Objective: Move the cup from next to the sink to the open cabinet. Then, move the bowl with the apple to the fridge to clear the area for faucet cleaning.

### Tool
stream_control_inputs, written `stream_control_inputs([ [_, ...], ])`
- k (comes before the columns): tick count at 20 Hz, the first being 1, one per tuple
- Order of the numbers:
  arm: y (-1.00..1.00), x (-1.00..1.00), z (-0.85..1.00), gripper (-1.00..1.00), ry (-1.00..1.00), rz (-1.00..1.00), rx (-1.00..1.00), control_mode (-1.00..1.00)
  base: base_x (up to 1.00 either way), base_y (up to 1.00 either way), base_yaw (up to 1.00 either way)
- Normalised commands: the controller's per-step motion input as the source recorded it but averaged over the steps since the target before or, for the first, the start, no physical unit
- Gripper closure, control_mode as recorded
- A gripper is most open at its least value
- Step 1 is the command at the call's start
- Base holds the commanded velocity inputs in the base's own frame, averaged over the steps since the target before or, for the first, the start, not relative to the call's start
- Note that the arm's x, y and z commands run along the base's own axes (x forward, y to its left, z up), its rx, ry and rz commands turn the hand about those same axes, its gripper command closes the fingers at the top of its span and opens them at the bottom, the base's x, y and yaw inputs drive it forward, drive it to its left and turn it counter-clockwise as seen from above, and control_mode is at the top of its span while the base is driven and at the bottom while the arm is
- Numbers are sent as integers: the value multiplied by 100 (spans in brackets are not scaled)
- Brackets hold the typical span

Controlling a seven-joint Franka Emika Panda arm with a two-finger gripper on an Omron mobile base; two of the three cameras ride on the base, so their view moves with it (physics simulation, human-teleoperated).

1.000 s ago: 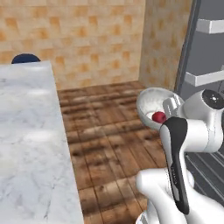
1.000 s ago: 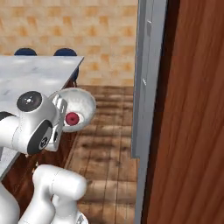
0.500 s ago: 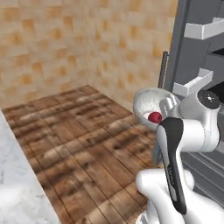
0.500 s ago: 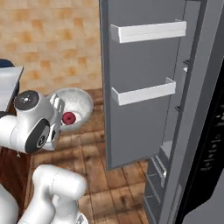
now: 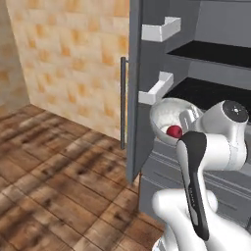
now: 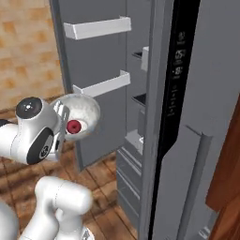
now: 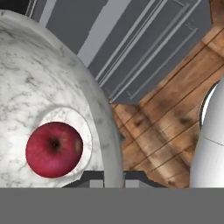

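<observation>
My gripper (image 5: 188, 117) is shut on the near rim of the white-grey speckled bowl (image 5: 165, 113), which it holds up in the air. The dark red apple (image 5: 173, 131) lies in the bowl's bottom. In the right base view the bowl (image 6: 83, 110) with the apple (image 6: 73, 126) hangs just in front of the fridge's (image 6: 187, 93) open door, with the gripper (image 6: 61, 114) at its left rim. The hand view has the bowl (image 7: 39, 92) and apple (image 7: 54, 149) close up, and the rim runs between the gripper's (image 7: 114, 176) fingertips. Dark interior shelves (image 5: 211, 55) of the fridge lie right behind the bowl.
The fridge door (image 5: 139, 73) stands open with two white door shelves (image 6: 101, 27) and a vertical bar handle (image 5: 122, 103). Drawers (image 6: 129, 173) sit low in the fridge. Wooden floor (image 5: 54, 186) and a tan tiled wall (image 5: 73, 59) lie to the left. A brown wooden panel (image 6: 229, 173) borders the fridge's right.
The whole picture has swung from the marble counter and floor round to the open fridge, so the camera moved. The bowl with the apple stays in the shut gripper.
</observation>
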Motion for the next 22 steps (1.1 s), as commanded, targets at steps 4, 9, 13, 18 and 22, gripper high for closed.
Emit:
stream_control_inputs([
  [4, 0, 0, 0, 100, 0, 0, 0, 100, 13, 28, -67],
  [9, 0, 0, 0, 100, 0, 0, 0, 100, 33, 41, -66],
  [13, 0, 0, 0, 100, 0, 0, 0, 100, 47, 44, -59],
  [18, 0, 0, 0, 100, 0, 0, 0, 100, 71, 46, -43],
  [22, 0, 0, 0, 100, 0, 0, 0, 100, 84, 13, -23],
])
